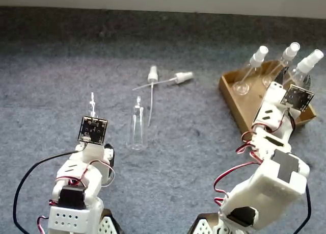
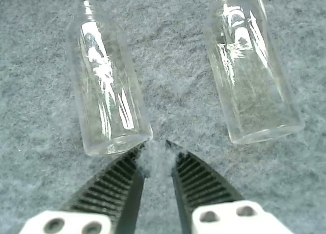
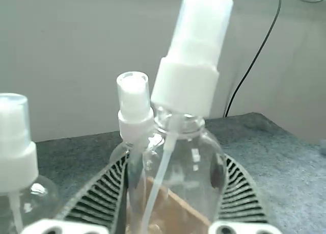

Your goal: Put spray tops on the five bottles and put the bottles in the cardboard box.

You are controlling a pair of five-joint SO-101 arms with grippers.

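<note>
Two clear bottles without tops lie on the grey carpet. In the left wrist view one bottle (image 2: 109,101) lies just past my left gripper (image 2: 158,142), which stands open by a narrow gap with only carpet between its fingers; the other bottle (image 2: 252,76) lies beside it. In the high view these are the near bottle (image 1: 92,107) and the middle bottle (image 1: 137,124). Two loose spray tops (image 1: 153,75) (image 1: 182,78) lie farther back. My right gripper (image 3: 175,193) is shut on a topped bottle (image 3: 178,157) over the cardboard box (image 1: 239,104), beside two other topped bottles (image 1: 249,71) (image 1: 281,61).
The cardboard box sits at the right of the carpet, with my right arm (image 1: 270,173) reaching over its near edge. My left arm (image 1: 81,188) stands at the near left. A pale wall and a dark cable (image 3: 254,55) show behind the box.
</note>
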